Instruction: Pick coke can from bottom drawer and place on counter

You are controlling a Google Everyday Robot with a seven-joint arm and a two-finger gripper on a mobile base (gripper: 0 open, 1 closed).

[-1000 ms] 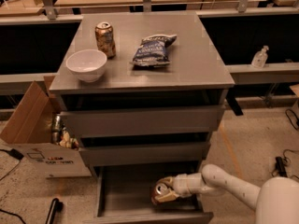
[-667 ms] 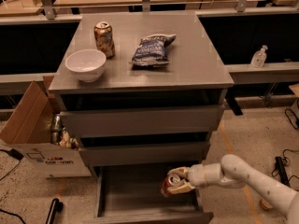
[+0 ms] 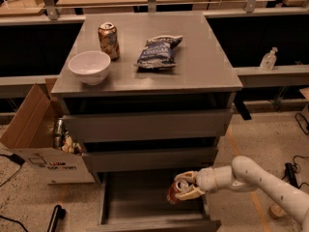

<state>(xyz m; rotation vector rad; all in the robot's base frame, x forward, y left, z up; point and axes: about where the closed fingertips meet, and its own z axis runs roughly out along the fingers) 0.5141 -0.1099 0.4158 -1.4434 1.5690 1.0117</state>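
The bottom drawer (image 3: 135,202) is pulled open at the foot of the grey cabinet, its dark floor bare. My gripper (image 3: 186,186) is shut on the coke can (image 3: 176,191), a red can with a silver lid, held tilted above the drawer's right side, just under the middle drawer front. The white arm reaches in from the lower right. The counter (image 3: 203,64) is the grey slab on top of the cabinet.
On the counter stand a tan-gold patterned can (image 3: 108,40), a white bowl (image 3: 90,66) and a dark chip bag (image 3: 158,51). An open cardboard box (image 3: 41,139) with cans sits left of the cabinet. A clear bottle (image 3: 268,59) stands on the right ledge.
The gripper has lifted the coke can up off the drawer floor and a little to the right. The arm has swung outward to the right.
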